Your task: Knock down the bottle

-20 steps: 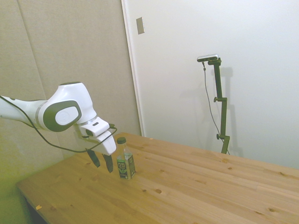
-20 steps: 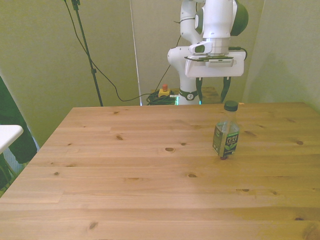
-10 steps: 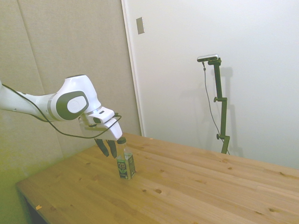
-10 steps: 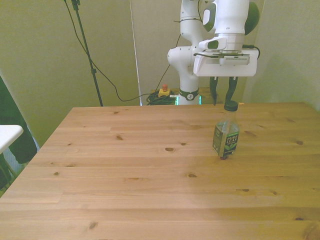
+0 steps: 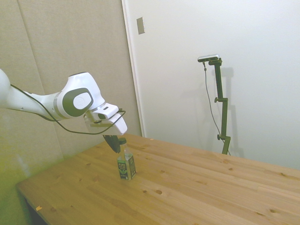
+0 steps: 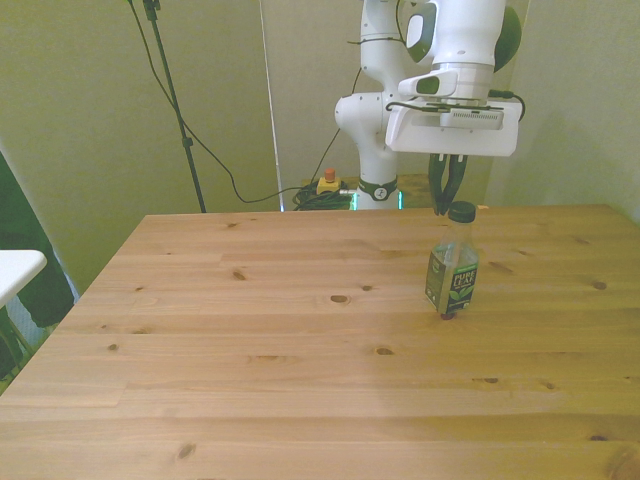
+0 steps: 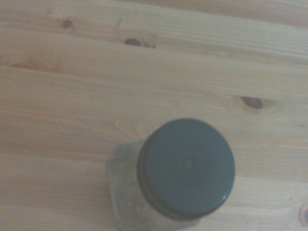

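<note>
Bottle: the small clear plastic bottle with a dark cap and dark green label (image 5: 125,163) (image 6: 453,271) (image 7: 185,168) stands upright on the light wooden tabletop (image 5: 197,187) (image 6: 280,350), toward the front view's right.
Label: white marks on green (lettering too small to be sure of in the side view).
Cap: the wrist view looks straight down on its round dark top, with the clear shoulders showing around it.
Hand: the white arm's two-finger hand (image 5: 114,144) (image 6: 444,196) hangs just beside the cap, on the robot's side of it, tips at about cap height.
Fingers: the dark fingers (image 6: 439,190) sit close together, nothing between them.
Contact: whether a fingertip touches the cap cannot be told.
Arm: the white robot arm with grey joint covers (image 5: 70,101) (image 6: 455,60) reaches in tilted, with a black cable looped under the wrist.
Tabletop: knotty pine boards.
</note>
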`<action>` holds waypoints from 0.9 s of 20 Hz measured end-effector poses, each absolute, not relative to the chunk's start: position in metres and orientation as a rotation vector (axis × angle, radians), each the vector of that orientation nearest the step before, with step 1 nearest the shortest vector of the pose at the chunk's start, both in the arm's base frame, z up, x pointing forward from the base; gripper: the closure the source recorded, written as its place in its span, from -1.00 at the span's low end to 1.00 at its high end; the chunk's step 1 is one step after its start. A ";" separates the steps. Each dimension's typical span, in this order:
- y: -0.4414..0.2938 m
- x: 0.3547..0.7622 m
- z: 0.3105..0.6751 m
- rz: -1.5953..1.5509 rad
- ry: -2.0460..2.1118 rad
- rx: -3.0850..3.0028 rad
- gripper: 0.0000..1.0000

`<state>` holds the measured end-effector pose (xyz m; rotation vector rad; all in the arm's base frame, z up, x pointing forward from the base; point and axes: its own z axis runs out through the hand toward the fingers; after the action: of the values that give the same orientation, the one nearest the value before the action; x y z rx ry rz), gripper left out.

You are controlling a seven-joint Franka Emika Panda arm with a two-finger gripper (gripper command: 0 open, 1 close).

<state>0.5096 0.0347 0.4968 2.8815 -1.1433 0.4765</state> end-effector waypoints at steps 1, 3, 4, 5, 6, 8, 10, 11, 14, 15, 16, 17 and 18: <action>0.036 0.513 0.496 0.483 -1.148 2.879 1.00; 0.041 0.522 0.494 0.489 -1.167 2.876 1.00; 0.046 0.528 0.493 0.496 -1.174 2.873 1.00; 0.053 0.535 0.492 0.506 -1.184 2.868 1.00; 0.061 0.543 0.491 0.514 -1.195 2.865 1.00; 0.078 0.560 0.487 0.527 -1.209 2.856 1.00; 0.089 0.578 0.484 0.553 -1.227 2.839 1.00; 0.092 0.588 0.483 0.567 -1.238 2.829 1.00; 0.094 0.615 0.478 0.591 -1.268 2.806 1.00; 0.092 0.623 0.475 0.591 -1.279 2.800 1.00; 0.088 0.630 0.473 0.591 -1.289 2.793 1.00; 0.082 0.638 0.469 0.592 -1.304 2.782 1.00; 0.075 0.644 0.467 0.592 -1.318 2.771 1.00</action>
<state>0.6441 0.0753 0.4666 2.7714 -1.3180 0.5919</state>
